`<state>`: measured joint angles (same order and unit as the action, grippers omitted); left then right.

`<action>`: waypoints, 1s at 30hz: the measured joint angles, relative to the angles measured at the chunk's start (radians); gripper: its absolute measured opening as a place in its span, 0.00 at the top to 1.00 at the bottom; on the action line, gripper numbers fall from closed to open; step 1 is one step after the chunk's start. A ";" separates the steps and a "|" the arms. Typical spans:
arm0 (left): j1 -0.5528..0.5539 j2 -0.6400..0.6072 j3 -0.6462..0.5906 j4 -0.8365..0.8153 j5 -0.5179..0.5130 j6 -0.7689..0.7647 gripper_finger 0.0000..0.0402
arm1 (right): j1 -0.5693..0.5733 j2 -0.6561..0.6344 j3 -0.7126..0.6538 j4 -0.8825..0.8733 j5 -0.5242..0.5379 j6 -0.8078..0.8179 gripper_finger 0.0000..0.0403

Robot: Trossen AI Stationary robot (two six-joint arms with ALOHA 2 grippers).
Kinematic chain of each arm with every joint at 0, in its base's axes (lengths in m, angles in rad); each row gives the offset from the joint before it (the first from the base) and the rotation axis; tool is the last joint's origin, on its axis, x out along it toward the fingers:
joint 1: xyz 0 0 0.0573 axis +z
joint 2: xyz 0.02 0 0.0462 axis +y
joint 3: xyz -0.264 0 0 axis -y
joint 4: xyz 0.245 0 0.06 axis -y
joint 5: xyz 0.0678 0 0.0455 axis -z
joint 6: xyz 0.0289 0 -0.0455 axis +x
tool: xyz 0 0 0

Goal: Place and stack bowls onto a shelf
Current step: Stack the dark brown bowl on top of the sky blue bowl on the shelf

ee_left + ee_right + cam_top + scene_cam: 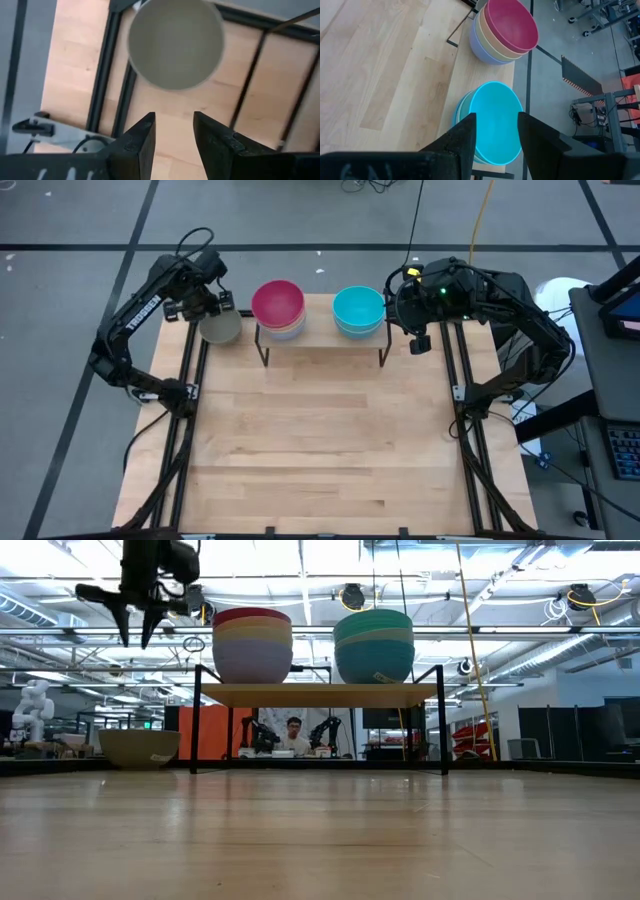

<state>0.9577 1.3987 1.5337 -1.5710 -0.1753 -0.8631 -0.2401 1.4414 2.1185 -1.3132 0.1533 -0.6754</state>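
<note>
Two stacks of bowls stand on the shelf (320, 346) at the table's far edge: one topped by a magenta bowl (278, 302), one topped by a cyan bowl (358, 307). An olive-grey bowl (221, 327) rests on its base on the table, left of the shelf. My left gripper (174, 127) hangs open above this bowl (175, 42), pointing down, well clear of it in the low view (137, 637). My right gripper (496, 131) stands open above the cyan bowl (492, 120), at the shelf's right end (396, 304), with nothing between its fingers.
Black rails (190, 385) (460, 385) run along the table's left and right sides. Bare wooden tabletop (320, 450) lies on the near side of the shelf. A person (293, 736) sits in the room beyond the table.
</note>
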 joint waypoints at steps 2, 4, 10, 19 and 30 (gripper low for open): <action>0.012 0.000 -0.029 0.000 0.001 0.008 0.66 | 0.000 0.000 0.000 0.000 0.000 -0.001 0.66; 0.020 0.000 -0.051 0.001 0.001 0.095 0.66 | 0.000 0.000 0.000 0.000 -0.001 -0.002 0.66; 0.015 -0.012 -0.081 0.001 0.001 0.328 0.66 | 0.000 0.000 0.000 0.000 -0.001 -0.009 0.66; 0.035 -0.013 -0.084 0.010 0.001 0.141 0.66 | 0.000 0.000 0.000 0.002 -0.001 -0.018 0.66; 0.087 -0.011 -0.219 0.050 0.002 -0.039 0.66 | 0.000 0.000 0.000 0.006 -0.001 -0.038 0.66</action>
<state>1.0447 1.3872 1.3143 -1.5210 -0.1730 -0.9023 -0.2401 1.4414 2.1189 -1.3075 0.1520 -0.7129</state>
